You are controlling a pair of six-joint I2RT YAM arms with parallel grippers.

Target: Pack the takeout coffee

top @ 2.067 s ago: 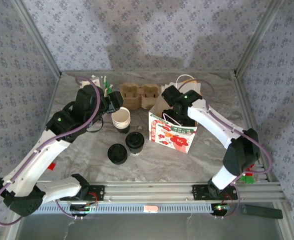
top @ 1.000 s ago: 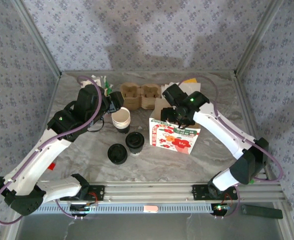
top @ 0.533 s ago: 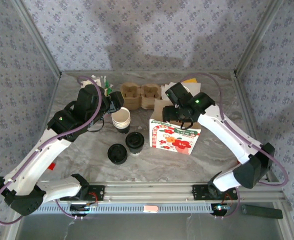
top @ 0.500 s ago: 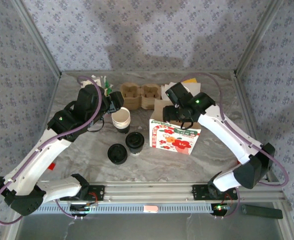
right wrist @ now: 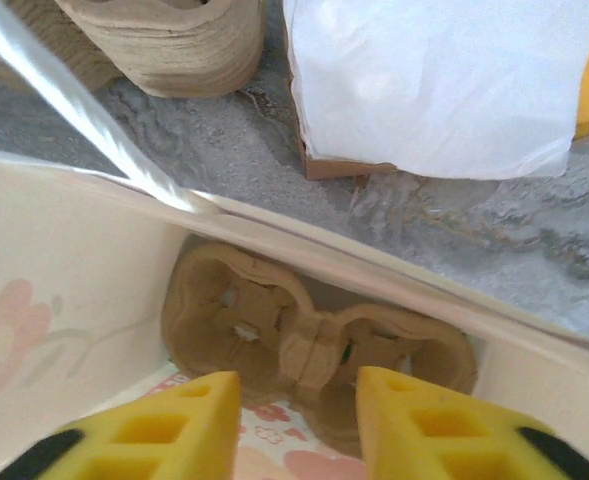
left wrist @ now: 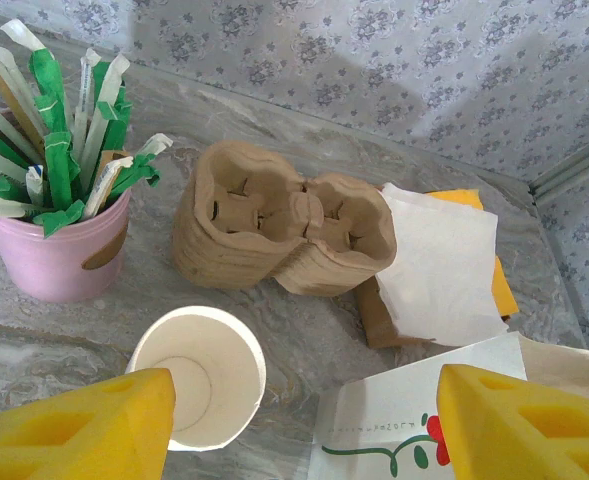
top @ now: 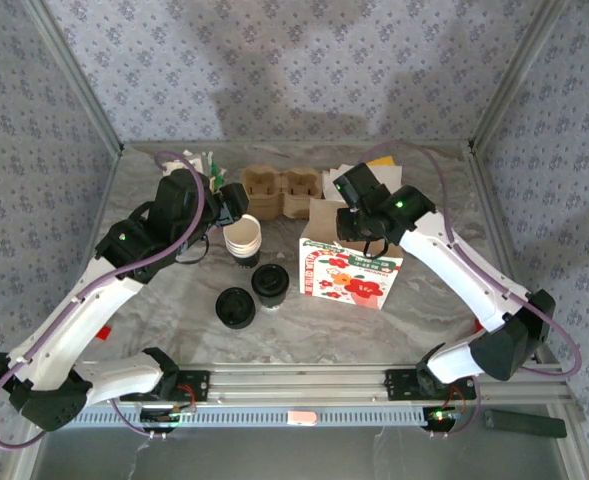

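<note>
Table (top: 174, 300), near edge to far.

- Loose flat black lid (top: 235, 307) lies nearest the arm bases.
- Takeout coffee (top: 271, 283) stands upright just beyond and right of that lid, near the floral paper bag (top: 352, 280) but apart from it. No finger touches it.
- Stack of lidless paper cups (top: 242, 240) is just behind the coffee.
- Left gripper (left wrist: 304, 400) hovers above the cup stack. Its yellow fingers (left wrist: 69, 430) are spread wide, with nothing between them.
- Right gripper (right wrist: 294, 385) hangs over the bag's open mouth. Its fingers are drawn close with a narrow gap and grip nothing. A pulp cup carrier (right wrist: 314, 345) lies on the bag floor below them.
- Far side: stack of pulp carriers (left wrist: 274, 235), pink cup (left wrist: 59, 260) of wrapped sticks, white napkin (left wrist: 434, 265).
</note>
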